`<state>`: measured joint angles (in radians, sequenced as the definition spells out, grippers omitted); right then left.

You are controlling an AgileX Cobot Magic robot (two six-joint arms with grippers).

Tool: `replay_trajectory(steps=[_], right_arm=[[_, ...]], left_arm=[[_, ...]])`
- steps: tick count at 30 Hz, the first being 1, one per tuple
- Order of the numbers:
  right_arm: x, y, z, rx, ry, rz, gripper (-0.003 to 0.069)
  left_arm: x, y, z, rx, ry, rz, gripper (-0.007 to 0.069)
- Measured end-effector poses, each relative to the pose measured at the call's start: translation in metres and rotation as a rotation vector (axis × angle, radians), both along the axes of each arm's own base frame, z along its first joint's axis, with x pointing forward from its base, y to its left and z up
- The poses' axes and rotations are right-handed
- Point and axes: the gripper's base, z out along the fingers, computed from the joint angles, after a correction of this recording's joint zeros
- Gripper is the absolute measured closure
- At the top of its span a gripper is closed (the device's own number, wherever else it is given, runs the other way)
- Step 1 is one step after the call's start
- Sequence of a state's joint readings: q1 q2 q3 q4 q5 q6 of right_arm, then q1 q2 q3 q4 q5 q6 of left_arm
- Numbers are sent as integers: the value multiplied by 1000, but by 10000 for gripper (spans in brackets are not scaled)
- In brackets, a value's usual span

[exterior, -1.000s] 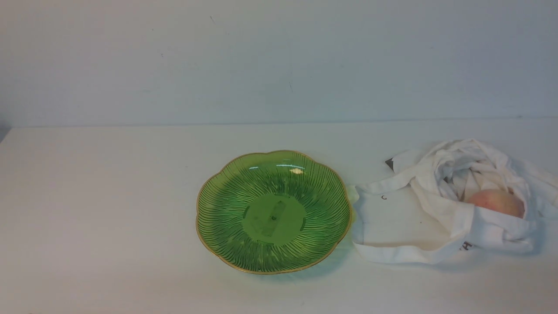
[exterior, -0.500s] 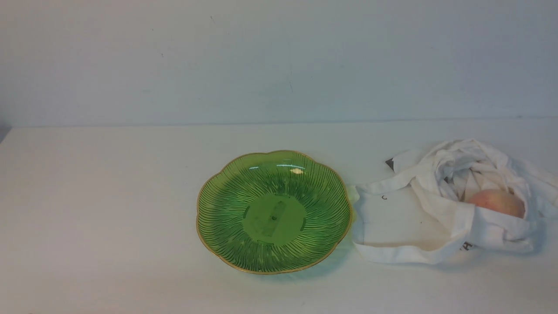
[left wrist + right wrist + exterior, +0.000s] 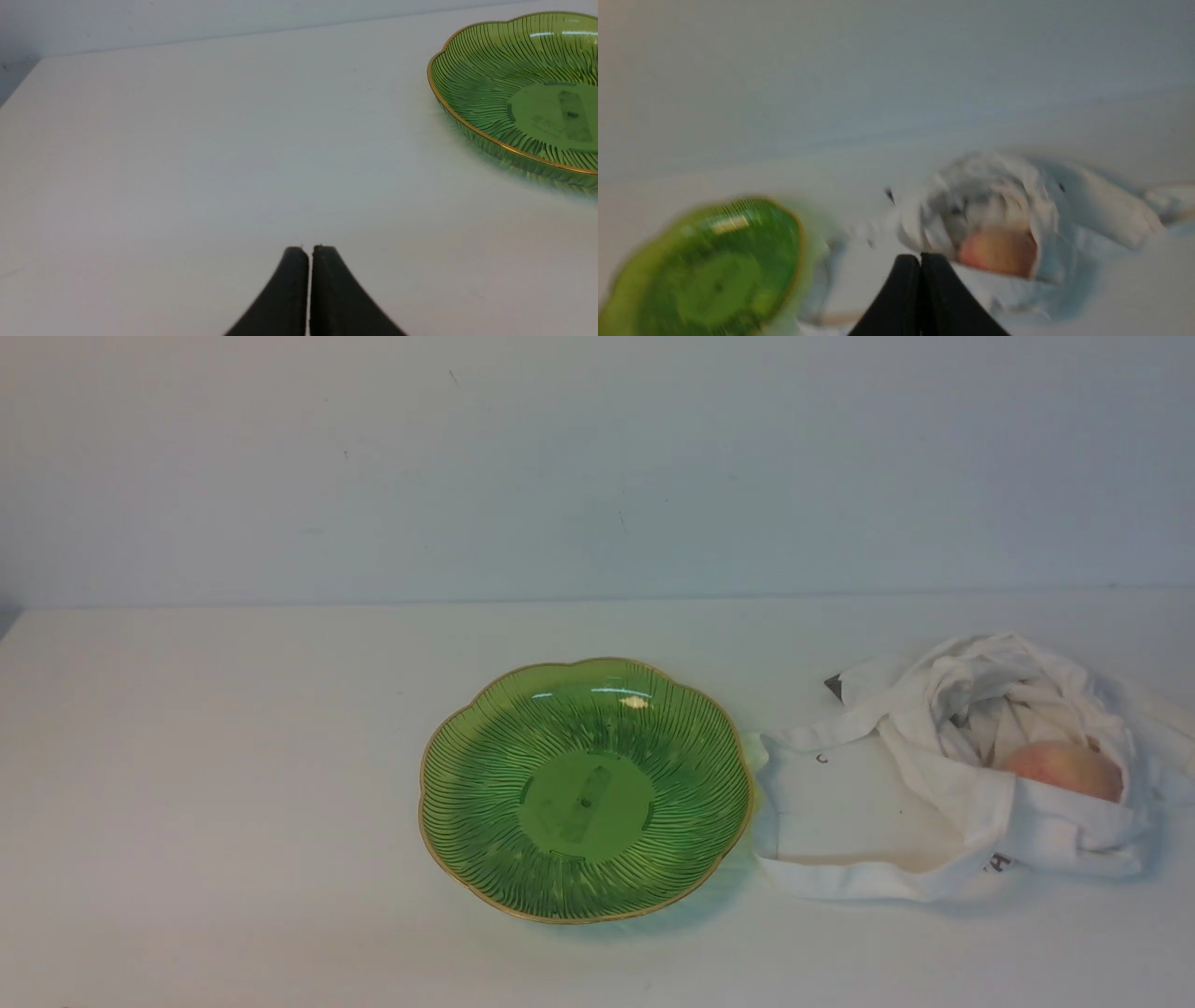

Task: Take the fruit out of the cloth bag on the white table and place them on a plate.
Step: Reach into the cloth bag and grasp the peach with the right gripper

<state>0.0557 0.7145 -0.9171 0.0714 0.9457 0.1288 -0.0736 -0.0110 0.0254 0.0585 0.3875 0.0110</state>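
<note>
A pink-yellow peach lies half wrapped in the crumpled white cloth bag at the right of the white table. The green glass plate with a gold scalloped rim sits mid-table, just left of the bag, with nothing on it. Neither arm shows in the front view. My left gripper is shut and empty over bare table, with the plate off to one side. My right gripper is shut and empty; its blurred view shows the peach in the bag just beyond the tips, and the plate.
A pale wall runs along the table's far edge. The bag's straps and flat fabric spread toward the plate's right rim, with a dark corner tag at the back.
In the front view the bag's front fold stays as it was, its printed letter still showing. Plate and peach have not moved.
</note>
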Motion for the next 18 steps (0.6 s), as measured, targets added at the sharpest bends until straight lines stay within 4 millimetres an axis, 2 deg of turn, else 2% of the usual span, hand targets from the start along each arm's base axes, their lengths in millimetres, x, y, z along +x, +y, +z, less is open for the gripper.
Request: replay_trajectory(steps=[2, 4, 5, 7, 8, 10, 14, 18], right_arm=[[32, 2, -3, -61, 183, 43, 670], [60, 4, -8, -89, 293, 71, 670], [63, 4, -9, -90, 300, 72, 670], [97, 6, -22, -106, 406, 92, 670], [102, 6, -24, -109, 421, 95, 670], [132, 8, -40, -125, 496, 115, 667], [170, 9, -70, -144, 601, 124, 662], [194, 9, -96, -154, 689, 110, 648]], left_arm=[[0, 0, 0, 0, 0, 0, 632], [0, 0, 0, 0, 0, 0, 632], [0, 0, 0, 0, 0, 0, 632], [0, 0, 0, 0, 0, 0, 632], [0, 0, 0, 0, 0, 0, 632], [0, 0, 0, 0, 0, 0, 632], [0, 0, 0, 0, 0, 0, 632], [0, 0, 0, 0, 0, 0, 632]])
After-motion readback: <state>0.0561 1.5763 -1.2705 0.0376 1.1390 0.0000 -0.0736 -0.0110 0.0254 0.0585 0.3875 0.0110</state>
